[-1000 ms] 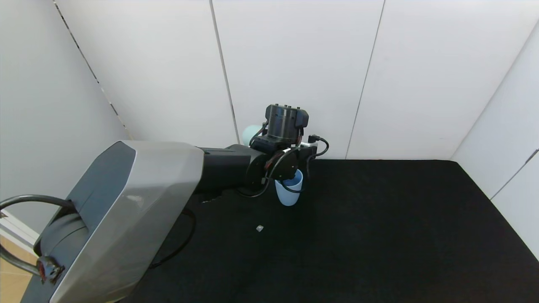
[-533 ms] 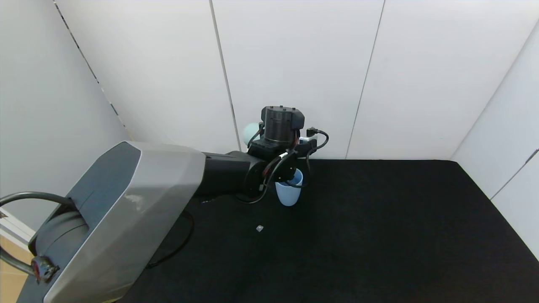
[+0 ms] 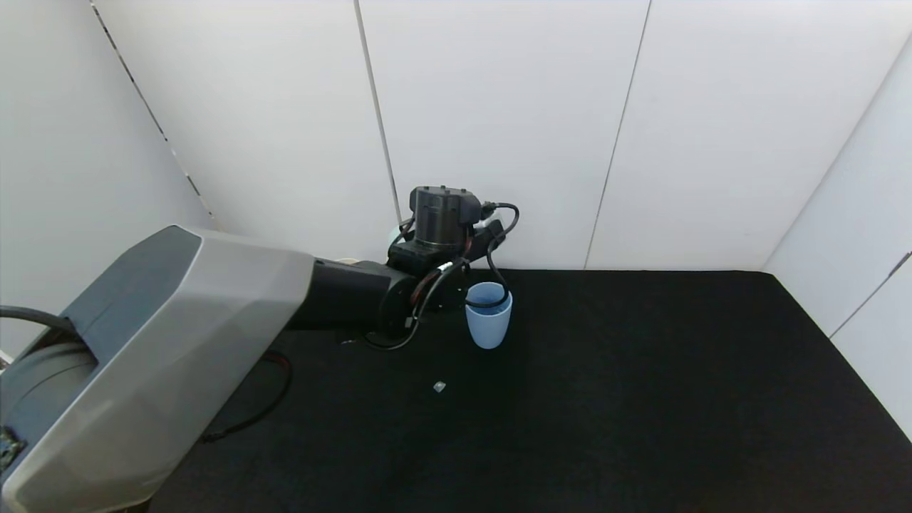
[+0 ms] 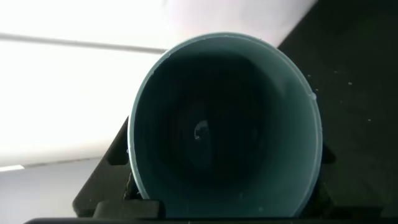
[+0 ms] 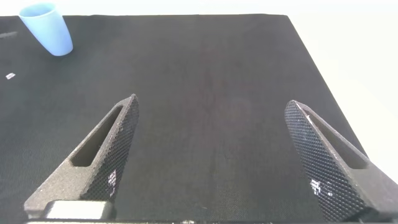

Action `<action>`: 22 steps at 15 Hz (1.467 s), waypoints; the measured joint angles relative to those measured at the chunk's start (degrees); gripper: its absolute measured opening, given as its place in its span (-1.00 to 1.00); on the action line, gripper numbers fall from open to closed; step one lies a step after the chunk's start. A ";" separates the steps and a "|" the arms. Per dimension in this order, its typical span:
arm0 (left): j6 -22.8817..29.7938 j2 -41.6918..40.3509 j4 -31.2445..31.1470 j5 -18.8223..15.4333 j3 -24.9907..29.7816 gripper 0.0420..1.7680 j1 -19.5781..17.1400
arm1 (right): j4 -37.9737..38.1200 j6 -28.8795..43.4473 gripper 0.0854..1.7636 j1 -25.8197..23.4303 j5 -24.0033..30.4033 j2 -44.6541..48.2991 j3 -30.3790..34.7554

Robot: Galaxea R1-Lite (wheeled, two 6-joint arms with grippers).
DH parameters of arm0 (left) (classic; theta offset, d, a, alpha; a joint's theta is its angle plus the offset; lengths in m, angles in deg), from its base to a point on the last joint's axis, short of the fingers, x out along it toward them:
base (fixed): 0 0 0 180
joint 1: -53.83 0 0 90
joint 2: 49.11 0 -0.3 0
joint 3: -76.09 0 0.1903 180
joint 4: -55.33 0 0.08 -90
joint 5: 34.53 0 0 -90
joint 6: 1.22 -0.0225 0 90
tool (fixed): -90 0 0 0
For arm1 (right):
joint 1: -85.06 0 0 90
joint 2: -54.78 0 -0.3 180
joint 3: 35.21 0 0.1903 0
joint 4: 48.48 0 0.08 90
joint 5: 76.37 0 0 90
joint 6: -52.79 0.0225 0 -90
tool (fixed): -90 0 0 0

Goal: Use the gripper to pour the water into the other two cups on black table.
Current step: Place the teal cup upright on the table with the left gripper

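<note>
The left claw (image 3: 399, 235) gripped a wide teal-green plastic cup (image 4: 224, 124), nearly empty inside, just left of the light blue tapered tumbler (image 3: 489, 315) on the black felt counter (image 3: 605, 399). The tumbler appeared empty; the beige one was mostly hidden, apparently unfilled. The right claw (image 5: 217, 155) hung spread and idle.

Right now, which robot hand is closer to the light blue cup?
Left. The left gripper holds a teal cup beside the light blue cup; the right gripper hangs far across the table.

A lab test booth: bare white wall panels (image 3: 499, 107) enclosing a black table (image 3: 605, 399).
</note>
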 joint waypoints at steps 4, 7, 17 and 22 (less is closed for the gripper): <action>10.08 -3.91 -0.24 -1.40 3.63 0.34 -2.93 | 0.00 0.00 0.94 0.00 0.00 0.00 0.00; 17.91 -7.17 -0.52 -1.62 7.02 0.34 -4.61 | 0.00 -0.02 0.94 0.00 0.00 0.00 0.00; 55.43 -18.29 -10.78 -16.32 18.96 0.34 -7.34 | 0.00 0.00 0.94 0.00 -0.02 0.00 0.00; 64.78 -21.15 -8.47 -22.74 29.90 0.34 -7.22 | 0.00 0.00 0.94 0.00 -0.02 0.00 0.00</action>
